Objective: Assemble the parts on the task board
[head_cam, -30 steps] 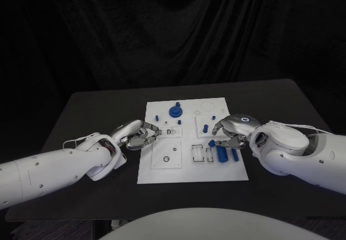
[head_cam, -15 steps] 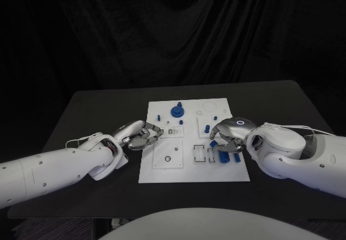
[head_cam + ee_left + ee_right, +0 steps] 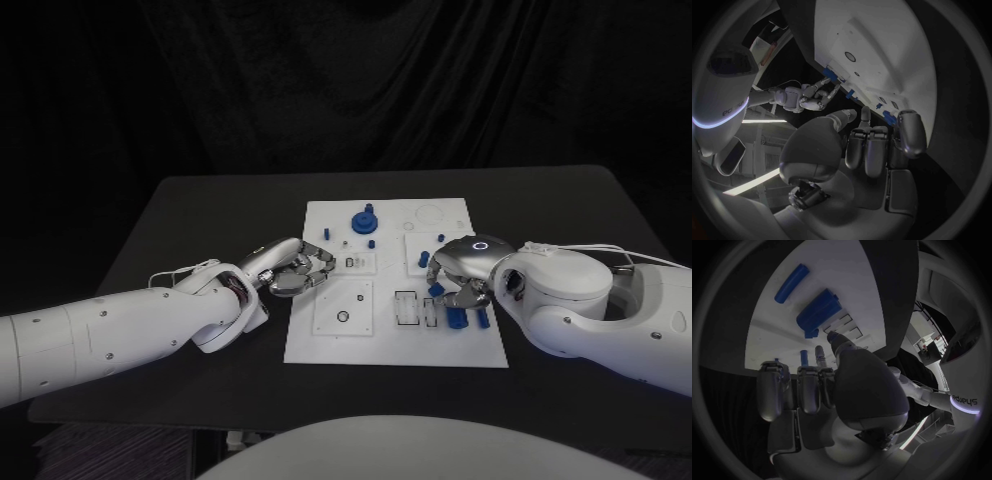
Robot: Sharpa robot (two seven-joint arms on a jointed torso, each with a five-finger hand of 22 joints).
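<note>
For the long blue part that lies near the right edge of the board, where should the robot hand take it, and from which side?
Probably at the middle of the long blue part, pinched across its narrow width from above. It lies flat on the task board with bare white plate along both long sides, so fingers fit there; its ends give less hold.

White, screw-dotted arms, thin pale cables at the wrists, silver hands with dark-jointed fingers (image 3: 310,262)

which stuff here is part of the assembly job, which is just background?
Job:
- task board
- blue parts lying on it
- round blue part standing at its far end
- left hand
- right hand

Background:
- black table
- dark curtain
</note>
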